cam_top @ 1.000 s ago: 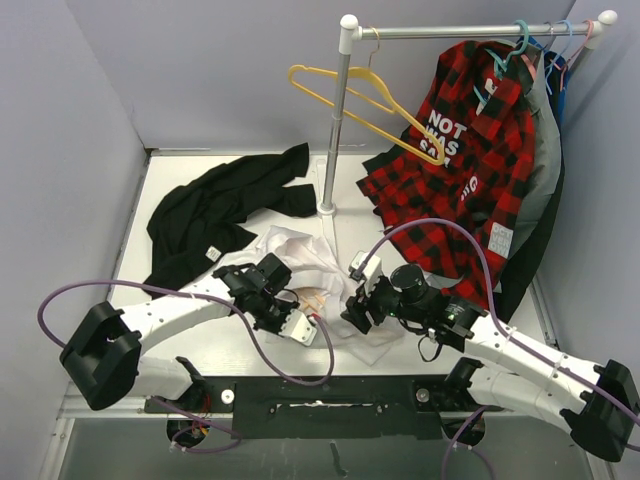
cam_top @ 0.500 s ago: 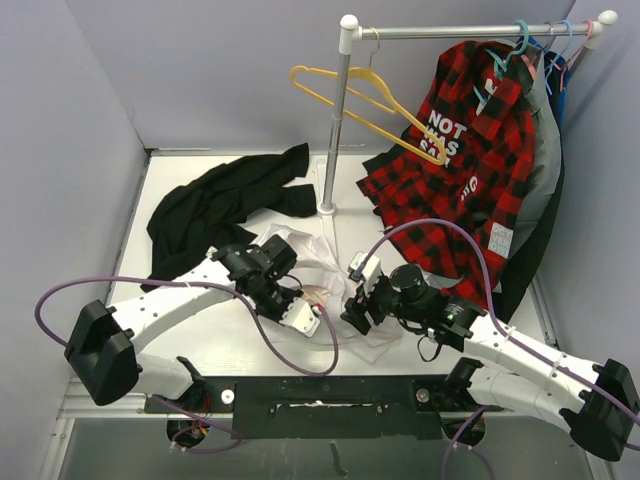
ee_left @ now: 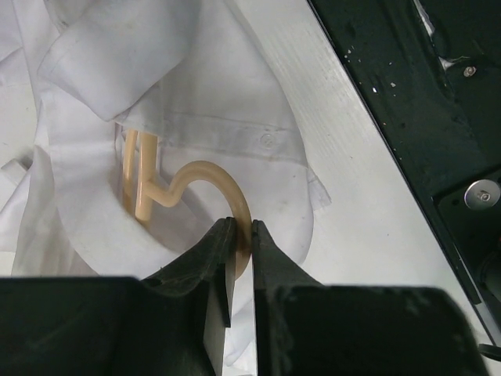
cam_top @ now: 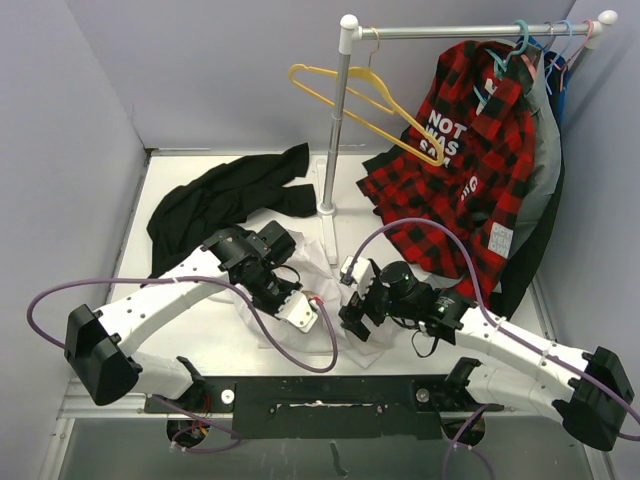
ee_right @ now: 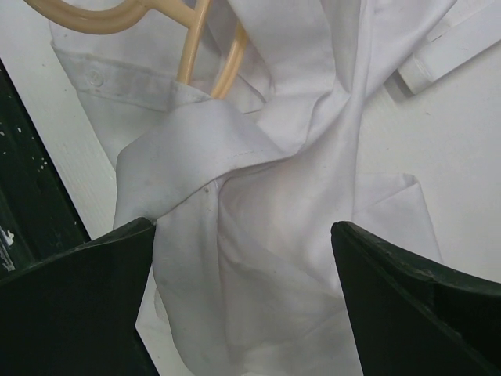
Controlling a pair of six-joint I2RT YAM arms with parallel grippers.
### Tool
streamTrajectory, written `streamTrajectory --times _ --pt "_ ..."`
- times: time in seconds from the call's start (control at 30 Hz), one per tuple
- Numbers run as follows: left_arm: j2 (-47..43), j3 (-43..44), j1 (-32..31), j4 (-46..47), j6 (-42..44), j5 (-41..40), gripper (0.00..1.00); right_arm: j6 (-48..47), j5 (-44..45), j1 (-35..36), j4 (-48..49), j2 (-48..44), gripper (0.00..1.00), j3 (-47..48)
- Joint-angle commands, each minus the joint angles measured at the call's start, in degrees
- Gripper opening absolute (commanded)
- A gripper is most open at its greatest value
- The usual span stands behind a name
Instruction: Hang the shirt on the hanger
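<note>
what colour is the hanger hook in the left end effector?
Pale peach-tan, same as the rest of the plastic clothes hanger. Best seen in the left wrist view.

You can read white "NOT" on the plaid shirt (cam_top: 500, 120), hanging over the bench's far right corner, lines beneath partly hidden.

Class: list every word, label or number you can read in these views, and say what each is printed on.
"NOT": white capitals on the red-and-black plaid shirt.
Next line, apparently "WAS": crossed by the yellow plastic hanger, so uncertain.
Third line: starts "SA", rest hidden.
Small white patch lower on that shirt: print too small to read.
White fabric shirt and pale tan hanger: no text visible.
</note>
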Motion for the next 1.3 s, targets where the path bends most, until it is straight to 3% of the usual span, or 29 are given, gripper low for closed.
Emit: streamTrajectory --times 0.0,0.3,0.53,0.73,0.9,0.97,1.03,1.27 --pt "0.42 3.13 -0.19 -1.35 1.45 -0.19 0.0 -3.55 1.48 -0.01 -3.94 0.26 0.98 5.0" --pt "3.9 12.48 -0.26 7.26 -3.94 -5.15 0.0 -6.22 -0.81 -1.99 -14.29 -2.51 0.98 12.36" --pt "5.83 19.81 -0.33 8.31 -4.55 -6.69 0.0 -2.42 -10.77 -16.37 -18.17 -2.32 0.98 13.4" --pt "4.82 21.3 -0.35 8.88 -3.62 -9.44 0.0 -0.74 -7.34 -26.47 -18.14 -0.25 0.98 17.18" --pt "3.76 21.24 -0.26 9.72 -3.13 -12.35 0.0 1.7 -24.8 -30.88 -14.58 -2.11 0.98 17.29" --pt "3.51 20.72 -0.26 10.79 -3.72 -13.55 0.0 1.63 -30.65 -29.69 -11.74 -5.71 0.98 15.28" --pt "3.41 20.25 -0.26 12.47 -4.88 -15.06 0.0 -0.28 -29.57 -24.68 -10.8 -9.5 0.98 14.21" --pt "6.27 24.97 0.32 13.29 -13.26 -15.16 0.0 -14.67 -0.79 6.62 -13.45 -14.33 0.98 12.9"
